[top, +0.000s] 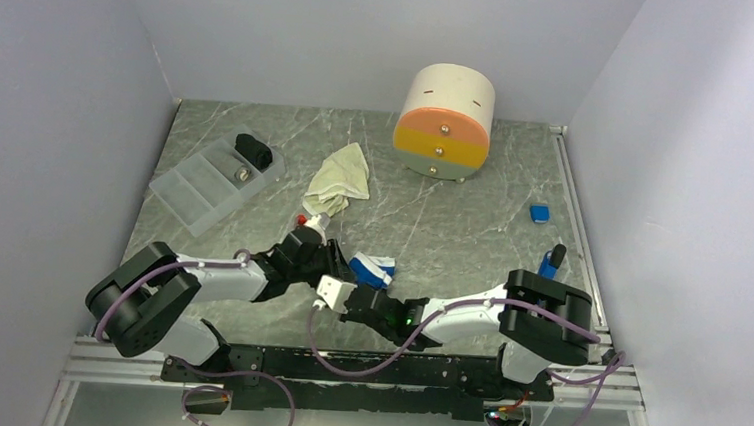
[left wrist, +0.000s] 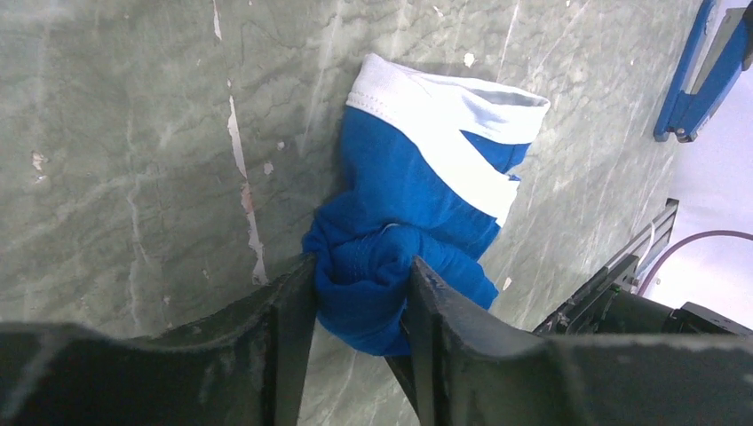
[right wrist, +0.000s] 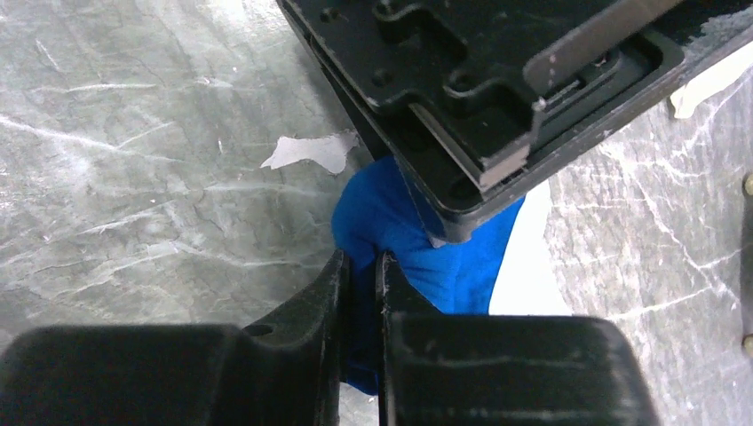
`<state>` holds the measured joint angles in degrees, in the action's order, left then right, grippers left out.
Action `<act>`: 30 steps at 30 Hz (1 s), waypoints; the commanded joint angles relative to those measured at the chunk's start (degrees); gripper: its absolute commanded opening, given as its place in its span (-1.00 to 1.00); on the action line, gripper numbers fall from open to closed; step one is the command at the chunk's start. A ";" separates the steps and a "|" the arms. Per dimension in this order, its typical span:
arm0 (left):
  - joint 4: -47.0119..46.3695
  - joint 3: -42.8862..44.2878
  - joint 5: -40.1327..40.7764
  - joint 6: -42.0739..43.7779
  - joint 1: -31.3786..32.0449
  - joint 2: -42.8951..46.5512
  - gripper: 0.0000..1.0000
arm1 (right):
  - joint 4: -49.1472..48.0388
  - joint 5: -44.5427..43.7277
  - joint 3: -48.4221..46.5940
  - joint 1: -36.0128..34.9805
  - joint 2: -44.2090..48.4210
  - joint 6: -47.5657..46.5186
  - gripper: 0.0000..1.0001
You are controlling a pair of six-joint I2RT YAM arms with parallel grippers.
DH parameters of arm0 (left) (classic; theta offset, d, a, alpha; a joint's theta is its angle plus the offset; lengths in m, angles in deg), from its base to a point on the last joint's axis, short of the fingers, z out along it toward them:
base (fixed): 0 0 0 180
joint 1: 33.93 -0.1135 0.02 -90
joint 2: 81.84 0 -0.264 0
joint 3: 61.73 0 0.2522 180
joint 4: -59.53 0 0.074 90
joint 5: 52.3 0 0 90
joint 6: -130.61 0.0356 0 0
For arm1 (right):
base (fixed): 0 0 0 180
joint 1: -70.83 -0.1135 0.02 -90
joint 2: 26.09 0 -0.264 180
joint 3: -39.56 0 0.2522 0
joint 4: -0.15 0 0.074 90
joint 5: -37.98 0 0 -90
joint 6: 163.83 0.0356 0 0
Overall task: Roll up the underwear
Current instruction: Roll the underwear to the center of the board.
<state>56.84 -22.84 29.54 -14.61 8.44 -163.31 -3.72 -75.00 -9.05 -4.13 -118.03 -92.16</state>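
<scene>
Blue underwear, trimmed in white, lies half bunched on the desk, nearer to us than the round drawer box and a little to its left. We see our left gripper opening around its crumpled blue end, and our right gripper pinching a fold of the same cloth close alongside. Cream cloth lies crumpled left of that box, apart from both grippers.

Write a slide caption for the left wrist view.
Left claw opens around the bunched end of the blue underwear on a marbled table.
</scene>
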 commanded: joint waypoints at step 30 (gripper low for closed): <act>-1.30 -6.69 -3.70 -5.96 -2.39 2.93 0.29 | -49.81 37.24 19.48 15.73 -4.96 38.40 -0.81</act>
<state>51.07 -30.45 25.93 -21.67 5.40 -156.79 -47.11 -42.83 8.74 11.41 -121.02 -57.19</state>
